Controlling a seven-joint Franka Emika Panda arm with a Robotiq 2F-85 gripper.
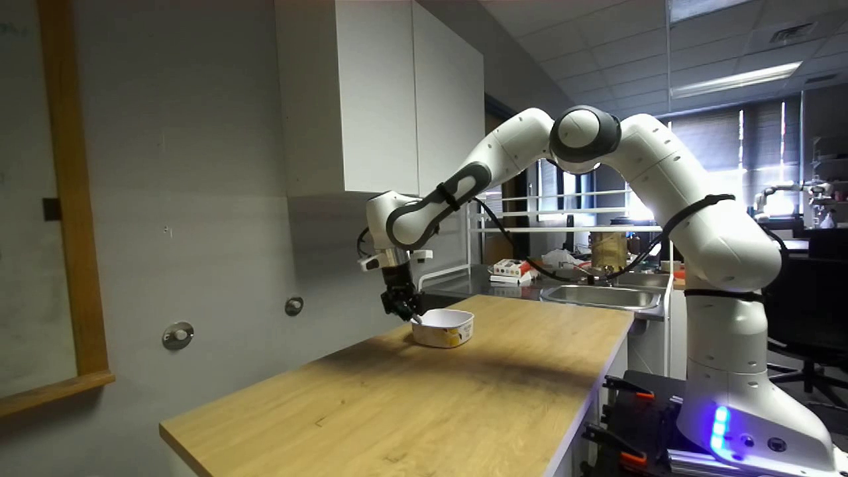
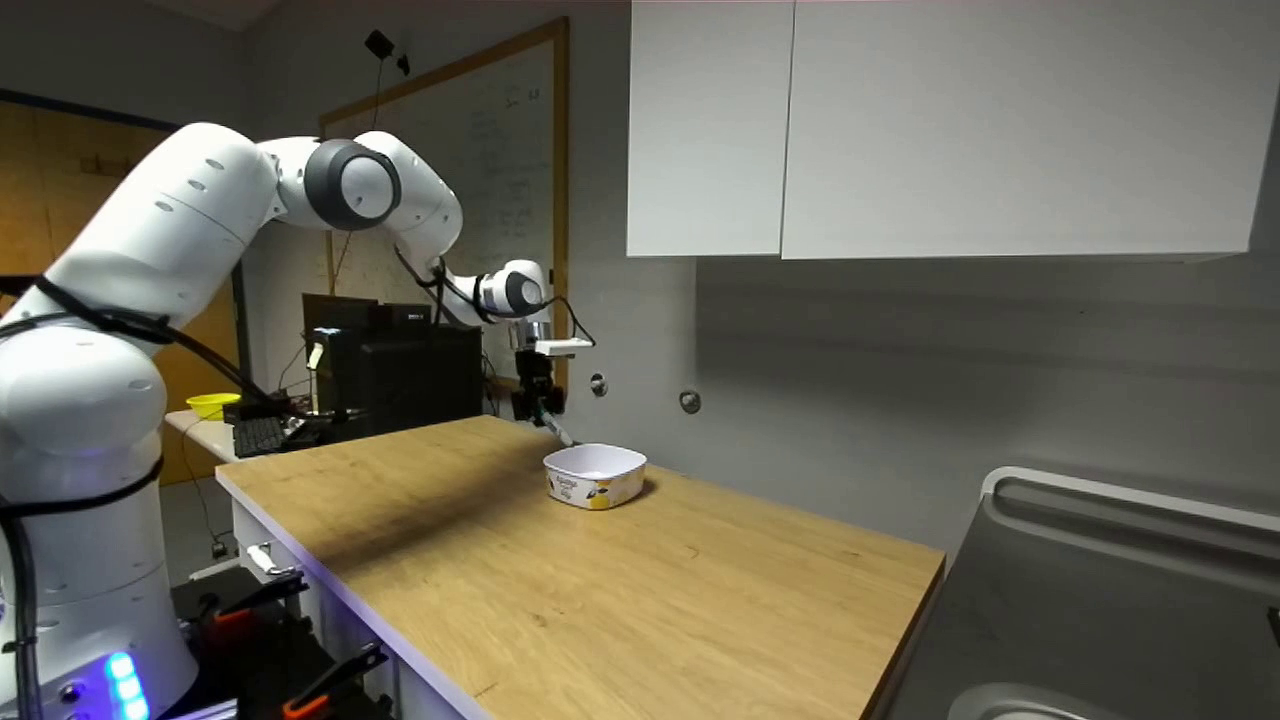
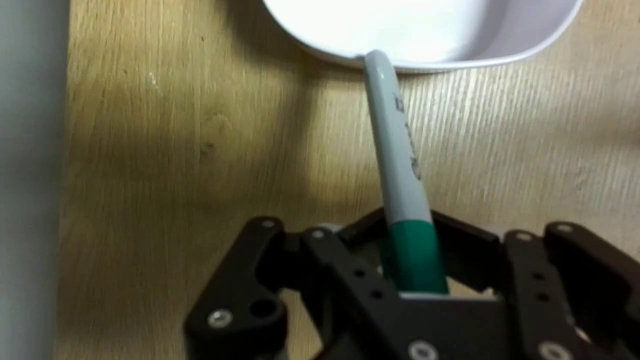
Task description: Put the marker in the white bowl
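The marker [image 3: 397,145] has a long pale grey body with dark print and a green end. My gripper [image 3: 409,225] is shut on it near the green part, and the grey end points away from the gripper. The white bowl [image 3: 510,61] is partly cut off at the top of the wrist view. The marker's grey tip overlaps the bowl's near rim there; I cannot tell whether it touches. In both exterior views the gripper [image 1: 401,306] [image 2: 540,405] is above and beside the bowl [image 1: 444,334] [image 2: 596,485], holding the tilted marker [image 1: 417,319] [image 2: 558,430].
The bowl stands on a wooden countertop [image 1: 397,411] close to the wall [image 1: 218,265]. White cabinets [image 1: 377,99] hang above the counter's wall side. A metal sink [image 1: 603,295] lies past the counter's far end. A computer desk with a yellow bowl-like container [image 2: 212,405] stands behind.
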